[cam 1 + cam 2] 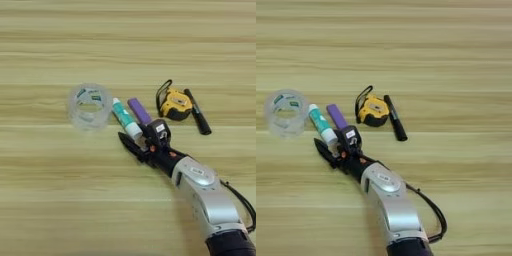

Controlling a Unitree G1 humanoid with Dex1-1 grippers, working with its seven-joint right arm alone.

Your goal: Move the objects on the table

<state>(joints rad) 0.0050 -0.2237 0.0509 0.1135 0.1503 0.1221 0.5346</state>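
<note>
Five objects lie in a row across the table (45,200). From left to right they are a clear tape roll (90,106), a white-teal glue stick (123,116), a short purple cylinder (139,110), a yellow-black tape measure (176,104) with a black loop, and a black marker (197,117). My right gripper (140,134) comes in from the bottom right and is open. One black finger is left of the glue stick's white near end, the other just below the purple cylinder. The glue stick's end sits between them, untouched as far as I can see.
My silver forearm (205,192) slants across the lower right of the table, with a black cable (428,205) looping beside it. The tape measure and marker lie close together just right of the gripper.
</note>
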